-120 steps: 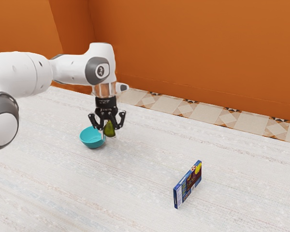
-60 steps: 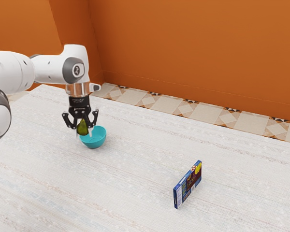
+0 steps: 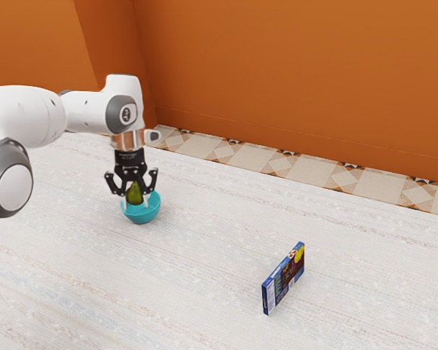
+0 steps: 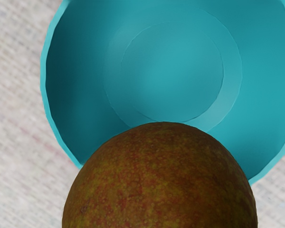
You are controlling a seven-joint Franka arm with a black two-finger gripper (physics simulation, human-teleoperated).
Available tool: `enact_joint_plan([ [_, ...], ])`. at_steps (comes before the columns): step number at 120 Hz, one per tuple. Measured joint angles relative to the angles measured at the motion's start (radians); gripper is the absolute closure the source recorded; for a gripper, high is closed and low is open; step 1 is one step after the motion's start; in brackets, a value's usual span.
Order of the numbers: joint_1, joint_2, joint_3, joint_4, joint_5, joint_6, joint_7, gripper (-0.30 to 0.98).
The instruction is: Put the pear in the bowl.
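My black gripper (image 3: 135,198) is over the turquoise bowl (image 3: 142,215), shut on the green pear (image 3: 135,193), which hangs upright between the fingers. In the exterior view the pear's lower end overlaps the bowl's opening; whether it is below the rim I cannot tell. From the wrist camera, the pear (image 4: 161,180) looks large, brownish and speckled, covering part of the bowl's rim and inside. The inner floor of the bowl (image 4: 173,71) is visible beside it.
A dark blue box with a yellow patch (image 3: 284,278) stands on edge on the pale table (image 3: 204,292), well away from the bowl toward the exterior view's right. An orange wall rises behind the table.
The gripper carried the pear toward the exterior view's left, past the bowl's middle, then came back a little to the right and slightly lower. Bowl and box have stayed put.
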Motion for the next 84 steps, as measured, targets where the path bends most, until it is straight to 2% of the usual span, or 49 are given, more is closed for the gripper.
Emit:
enact_joint_plan([
  [21, -0.002, 0.001, 0.0, 0.001, -0.016, 0.017, 0.003, 0.27],
  [44, -0.014, -0.028, 0.001, 0.0, -0.021, 0.017, 0.007, 0.11],
  [56, -0.061, -0.166, -0.001, -0.045, -0.007, 0.018, 0.027, 0.07],
  [72, -0.177, -0.444, -0.003, -0.197, 0.051, 0.034, 0.109, 0.04],
  [84, -0.276, -0.563, 0.047, -0.246, 0.067, 0.026, 0.17, 0.02],
])
